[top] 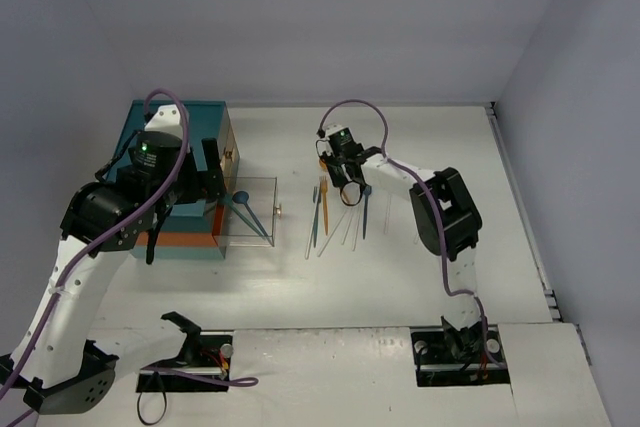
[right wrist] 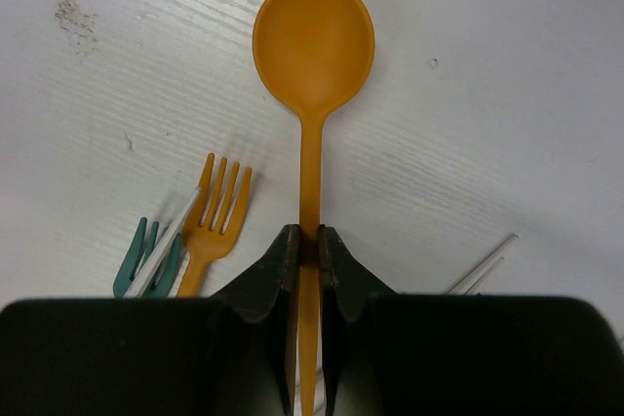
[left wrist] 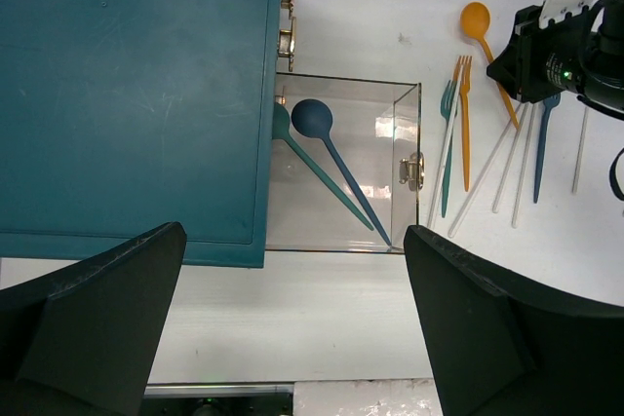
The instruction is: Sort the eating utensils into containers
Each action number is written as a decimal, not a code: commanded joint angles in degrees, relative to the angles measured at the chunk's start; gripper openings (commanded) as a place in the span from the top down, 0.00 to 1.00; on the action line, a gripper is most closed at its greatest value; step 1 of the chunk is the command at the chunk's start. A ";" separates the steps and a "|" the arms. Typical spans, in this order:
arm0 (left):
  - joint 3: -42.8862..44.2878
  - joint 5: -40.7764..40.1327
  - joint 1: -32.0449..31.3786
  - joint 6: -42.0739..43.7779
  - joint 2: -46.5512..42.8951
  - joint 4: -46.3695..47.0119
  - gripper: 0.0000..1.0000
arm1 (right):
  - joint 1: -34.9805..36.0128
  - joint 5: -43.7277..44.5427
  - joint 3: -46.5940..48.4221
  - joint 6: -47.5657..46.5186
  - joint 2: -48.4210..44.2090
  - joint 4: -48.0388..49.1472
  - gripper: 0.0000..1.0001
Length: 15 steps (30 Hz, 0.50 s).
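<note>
Right gripper (right wrist: 310,241): jaws closed on the handle of the orange spoon (right wrist: 312,41), pinching it just below the neck. The spoon's bowl points away from the wrist. I cannot tell whether it is resting on the table (right wrist: 507,94) or lifted clear of it.

Left gripper (left wrist: 292,309): jaws spread wide and holding nothing. It hangs above the near edge of the teal chest (left wrist: 136,94) and the open drawer (left wrist: 419,119).

Containers: one clear-walled drawer is pulled out of the chest, with a gold handle (left wrist: 411,170) on its front. Two utensils lie in it side by side at a slant, a blue spoon (left wrist: 317,119) and a teal spoon (left wrist: 312,168), bowls toward the chest.

Loose utensils lie in a rough row on the table between the drawer and the right arm. The orange fork (right wrist: 216,207) lies just left of the gripped spoon, with the teal fork (right wrist: 144,258) beside it under a pale chopstick (right wrist: 171,241). More chopsticks (left wrist: 487,177) and a blue utensil (left wrist: 541,148) lie beyond — its head is hidden behind the gripper.
</note>
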 commanded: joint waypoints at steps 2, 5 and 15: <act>1.55 -0.87 0.55 -0.18 0.56 2.29 0.06 | 1.98 -2.21 2.86 0.32 -14.57 1.01 1.00; 2.14 -2.05 0.55 -0.03 0.87 2.35 0.06 | 6.15 -2.82 3.42 0.50 -18.31 1.01 1.00; 4.47 -3.84 0.63 1.14 2.64 2.47 0.06 | 17.64 -4.87 10.01 3.68 -19.32 1.76 1.00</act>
